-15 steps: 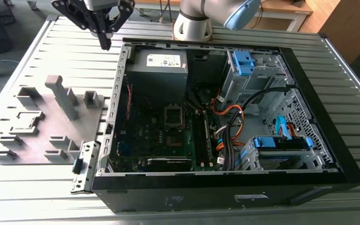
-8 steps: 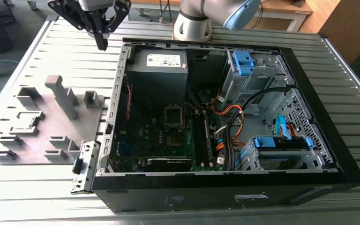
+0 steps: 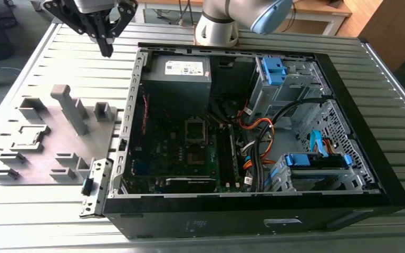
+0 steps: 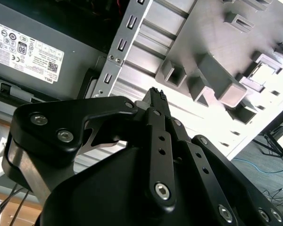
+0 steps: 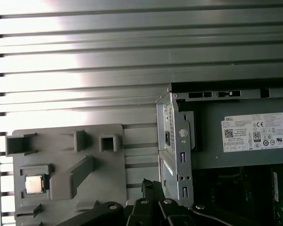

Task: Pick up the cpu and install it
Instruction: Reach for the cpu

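Exterior view, gripper poised above the table beside the computer case, fingertips pinched together, first wrist view, cpu resting in the tray

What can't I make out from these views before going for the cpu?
- cpu, first wrist view: it lies in a pocket of the tray, too small to tell its corner mark.
- Motherboard socket, exterior view: too dark and small to tell whether its frame is open.
- One end of the tray, first wrist view: cut off by the picture edge and the gripper.
- Computer case, second wrist view: mostly cut off by the picture edge and the gripper.
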Controlling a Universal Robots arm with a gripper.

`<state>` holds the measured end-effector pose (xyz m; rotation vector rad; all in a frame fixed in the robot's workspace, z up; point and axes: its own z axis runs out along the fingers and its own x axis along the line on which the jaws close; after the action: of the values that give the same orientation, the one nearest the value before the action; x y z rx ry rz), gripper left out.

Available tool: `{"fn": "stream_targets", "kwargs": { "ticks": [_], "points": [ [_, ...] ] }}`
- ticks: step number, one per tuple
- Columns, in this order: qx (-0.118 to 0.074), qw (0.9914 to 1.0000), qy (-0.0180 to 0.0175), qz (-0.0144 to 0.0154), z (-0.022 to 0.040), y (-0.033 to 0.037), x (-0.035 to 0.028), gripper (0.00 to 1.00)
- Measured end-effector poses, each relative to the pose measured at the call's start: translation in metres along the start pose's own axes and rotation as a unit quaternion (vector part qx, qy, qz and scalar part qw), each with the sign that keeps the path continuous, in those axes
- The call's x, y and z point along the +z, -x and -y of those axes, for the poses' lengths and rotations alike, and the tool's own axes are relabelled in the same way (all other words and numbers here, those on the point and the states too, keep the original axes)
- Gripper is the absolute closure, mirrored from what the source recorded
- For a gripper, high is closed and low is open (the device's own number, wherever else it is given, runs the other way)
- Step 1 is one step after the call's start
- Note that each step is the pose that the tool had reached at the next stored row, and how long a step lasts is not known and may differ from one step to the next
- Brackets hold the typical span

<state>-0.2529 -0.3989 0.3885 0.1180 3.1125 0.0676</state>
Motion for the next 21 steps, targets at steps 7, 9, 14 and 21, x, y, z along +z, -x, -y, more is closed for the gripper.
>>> {"fn": "stream_targets", "kwargs": {
  "ticks": [7, 9, 14, 21],
  "points": [
    [0.0, 1.0, 0.0, 0.0, 0.0009, -0.0114, 0.0009, 0.89],
    [0.0, 1.0, 0.0, 0.0, 0.001, -0.0122, 0.001, 0.89],
    [0.0, 1.0, 0.0, 0.0, 0.001, -0.0123, 0.0009, 0.89],
    [0.0, 1.0, 0.0, 0.0, 0.0011, -0.0131, 0.001, 0.89]
  ]
}}
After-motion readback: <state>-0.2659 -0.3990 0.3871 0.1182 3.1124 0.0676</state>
